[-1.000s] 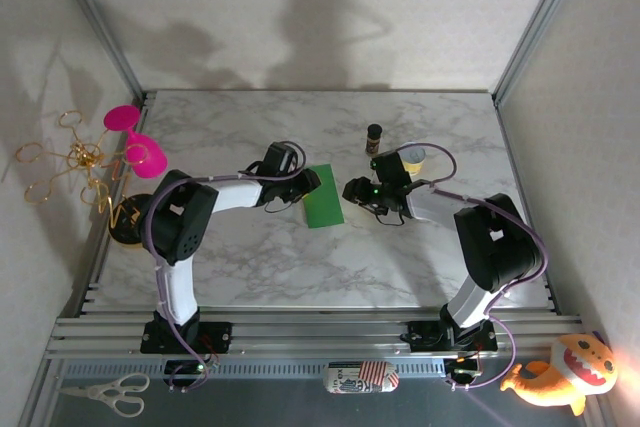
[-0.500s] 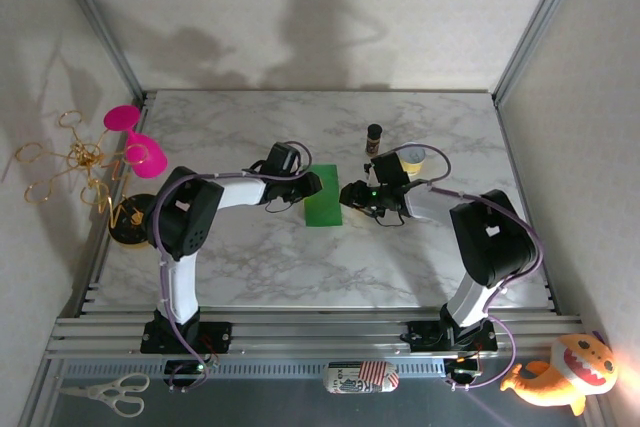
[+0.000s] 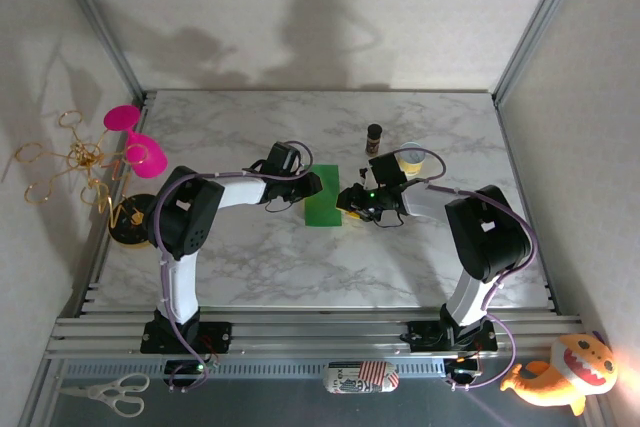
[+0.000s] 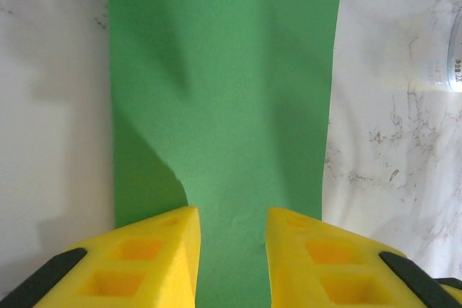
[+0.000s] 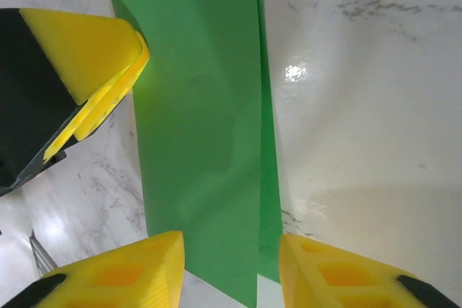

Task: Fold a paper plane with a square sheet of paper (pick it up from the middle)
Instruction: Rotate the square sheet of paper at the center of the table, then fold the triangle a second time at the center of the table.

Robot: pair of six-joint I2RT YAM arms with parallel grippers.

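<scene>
The sheet of paper (image 3: 323,210) is bright green and folded into a narrow rectangle, lying flat on the marble table (image 3: 250,267). My left gripper (image 3: 311,187) is at its far left end. In the left wrist view its yellow fingers (image 4: 155,250) stand apart over the paper (image 4: 224,84), which shows in the gap; the upper layer bulges slightly. My right gripper (image 3: 350,203) is at the paper's right edge. Its open jaws (image 5: 231,239) straddle the near end of the paper (image 5: 195,106), where a lower layer peeks out on the right. The left gripper's fingers (image 5: 86,55) show beyond.
A small dark bottle (image 3: 374,137) and a yellow-white jar stand just behind the right gripper. A pink object (image 3: 135,142), gold wire (image 3: 70,157) and a black-yellow item (image 3: 130,217) sit at the left edge. Scissors (image 3: 105,394) and a plush toy (image 3: 560,372) lie off the table's front.
My right gripper has slid left up to the paper's edge and its jaws have narrowed. The left gripper has shifted only slightly; the paper stays in place.
</scene>
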